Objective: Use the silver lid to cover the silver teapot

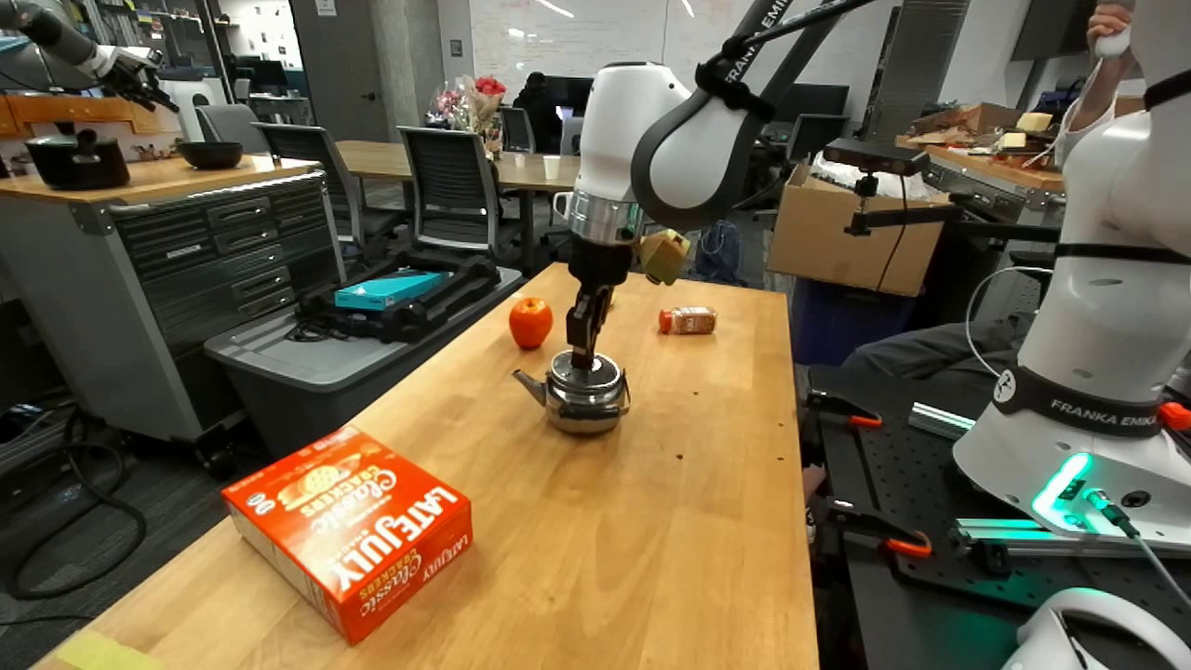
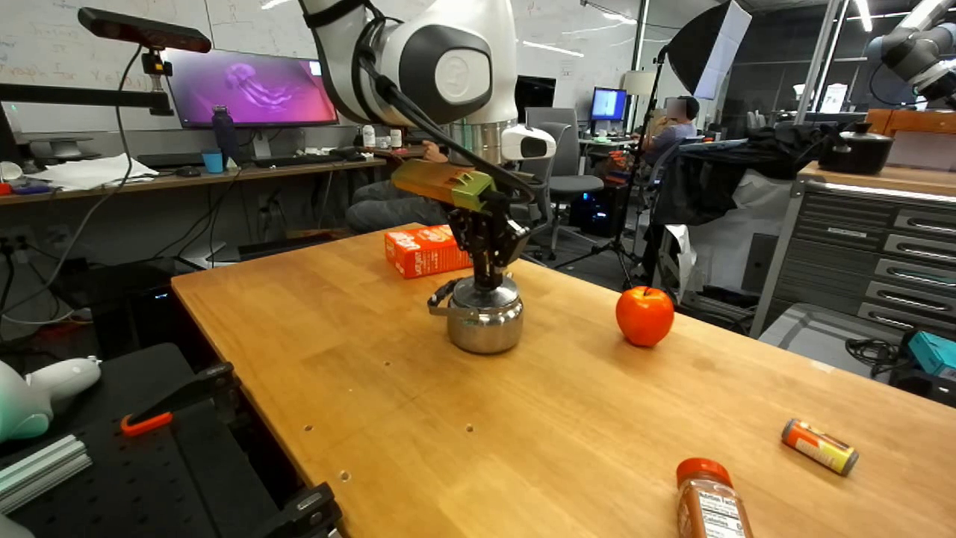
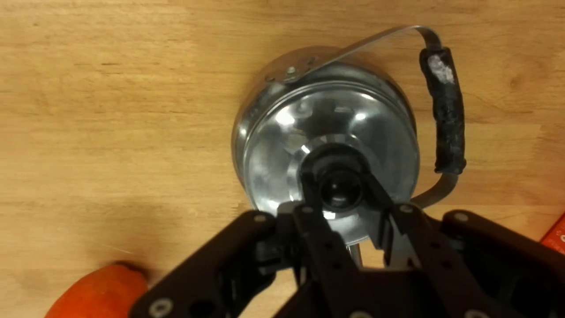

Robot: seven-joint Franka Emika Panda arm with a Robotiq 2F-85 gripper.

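The silver teapot [image 1: 584,412] stands upright on the wooden table, also in an exterior view [image 2: 485,332] and the wrist view [image 3: 247,128]. Its spout [image 1: 530,384] points to the left there. Its handle [image 3: 449,115] is folded down to one side. The silver lid [image 3: 273,168] lies over the pot's top opening, and it shows in both exterior views [image 1: 607,374] [image 2: 469,293]. I cannot tell whether its rim sits fully flush. My gripper [image 3: 339,176] points down, its fingers closed around the lid's black knob [image 3: 340,190]. The gripper also shows in both exterior views [image 1: 583,358] [image 2: 489,280].
A red apple [image 1: 530,323] stands near the teapot. An orange cracker box [image 1: 354,521] lies on the table. A spice bottle [image 2: 713,501] and a small orange-yellow tube [image 2: 820,447] lie farther off. The table edge [image 1: 802,465] faces the robot base.
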